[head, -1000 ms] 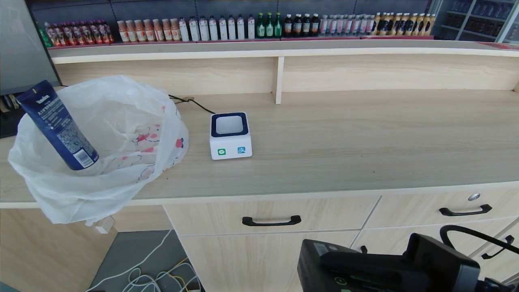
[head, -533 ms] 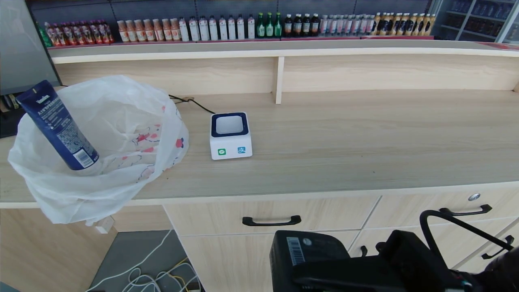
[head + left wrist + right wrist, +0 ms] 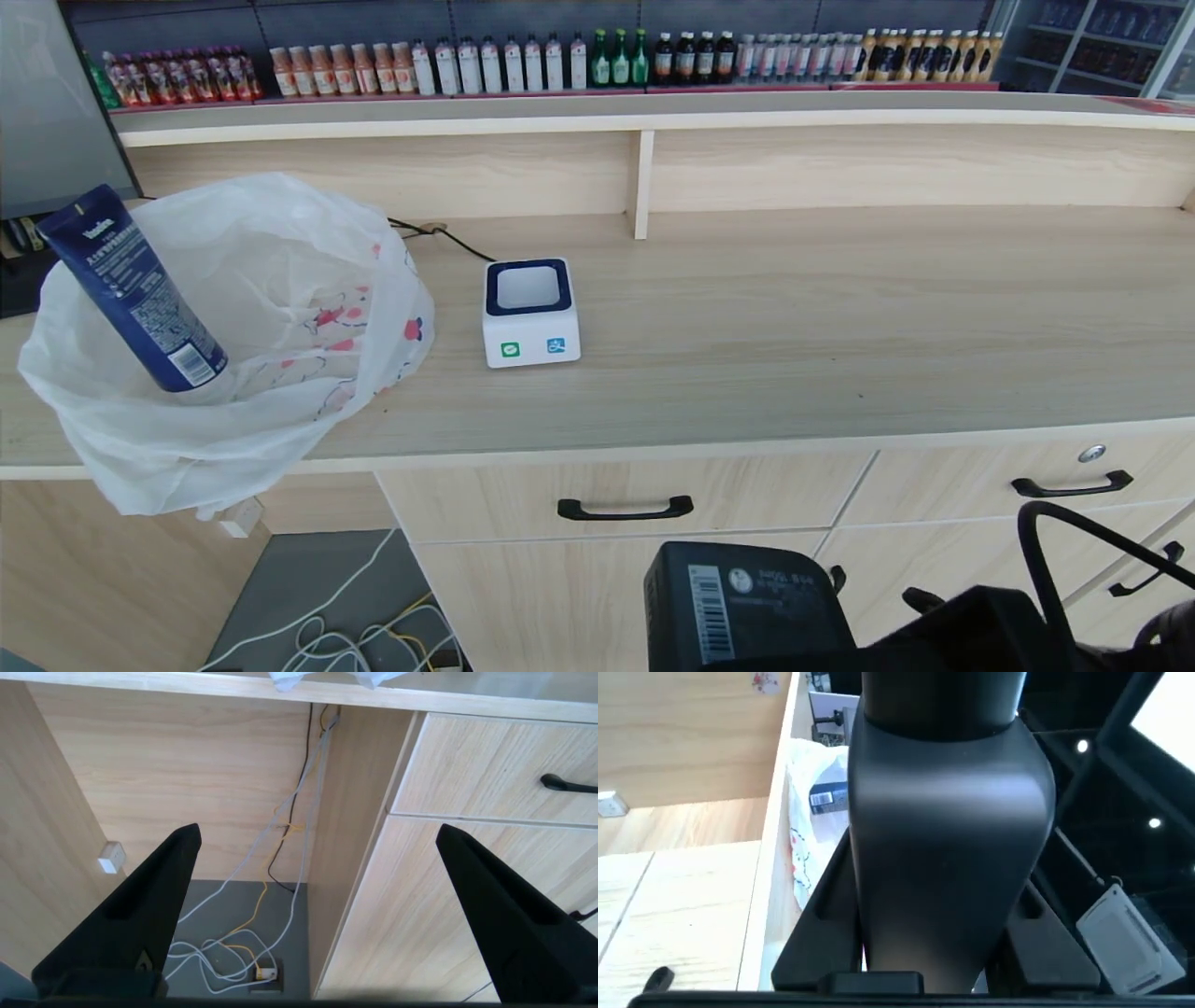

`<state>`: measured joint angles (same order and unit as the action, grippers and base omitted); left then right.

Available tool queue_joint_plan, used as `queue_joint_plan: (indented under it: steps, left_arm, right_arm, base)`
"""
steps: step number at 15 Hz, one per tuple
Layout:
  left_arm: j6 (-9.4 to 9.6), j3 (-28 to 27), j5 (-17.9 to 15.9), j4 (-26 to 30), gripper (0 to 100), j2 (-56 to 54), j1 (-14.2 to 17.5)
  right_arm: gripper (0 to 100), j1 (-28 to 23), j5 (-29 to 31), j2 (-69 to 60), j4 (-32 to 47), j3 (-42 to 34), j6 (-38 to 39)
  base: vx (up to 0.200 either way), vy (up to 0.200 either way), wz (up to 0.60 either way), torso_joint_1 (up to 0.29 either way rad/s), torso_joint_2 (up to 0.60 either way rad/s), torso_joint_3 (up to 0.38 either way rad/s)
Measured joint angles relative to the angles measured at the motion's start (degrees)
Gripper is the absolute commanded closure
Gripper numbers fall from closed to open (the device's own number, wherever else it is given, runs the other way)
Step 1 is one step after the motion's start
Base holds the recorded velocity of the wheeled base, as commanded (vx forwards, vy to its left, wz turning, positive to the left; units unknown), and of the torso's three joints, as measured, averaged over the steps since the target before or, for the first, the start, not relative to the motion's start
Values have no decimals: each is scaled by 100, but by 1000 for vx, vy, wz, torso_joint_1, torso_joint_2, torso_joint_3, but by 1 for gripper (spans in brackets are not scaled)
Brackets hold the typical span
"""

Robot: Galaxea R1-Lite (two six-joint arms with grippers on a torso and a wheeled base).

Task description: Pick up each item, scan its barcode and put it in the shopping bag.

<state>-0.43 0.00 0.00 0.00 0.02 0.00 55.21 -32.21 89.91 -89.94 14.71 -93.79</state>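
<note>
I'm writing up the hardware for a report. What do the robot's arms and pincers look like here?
The left pincer has two matte black, wedge-shaped fingers tapering to blunt tips. The right arm holds a black bottle bearing a white barcode label and a round sticker, with a black cable looping beside it. Its wrist view shows a smooth, dark, rounded bottle between the fingers.

A long wood counter (image 3: 794, 308) runs across the room. Under its top are drawers (image 3: 747, 485) with black handles (image 3: 625, 509). Behind it, a shelf (image 3: 560, 101) holds rows of bottles (image 3: 523, 63). Under the left claw (image 3: 318, 831) lies grey floor (image 3: 280, 917) with loose wires (image 3: 224, 957).
</note>
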Motion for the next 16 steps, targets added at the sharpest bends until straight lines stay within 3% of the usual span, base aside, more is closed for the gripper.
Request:
queue_joint_plan:
  steps: [4,16]
  left_arm:
    - [0,0,0,0,0,0,0]
    - [0,0,0,0,0,0,-2]
  right_arm:
    - [100,154,115,-154,0,55,-589]
    - [100,156,128,-335,2,195,-789]
  base:
    - [0,0,0,0,0,0]
    - [0,0,0,0,0,0]
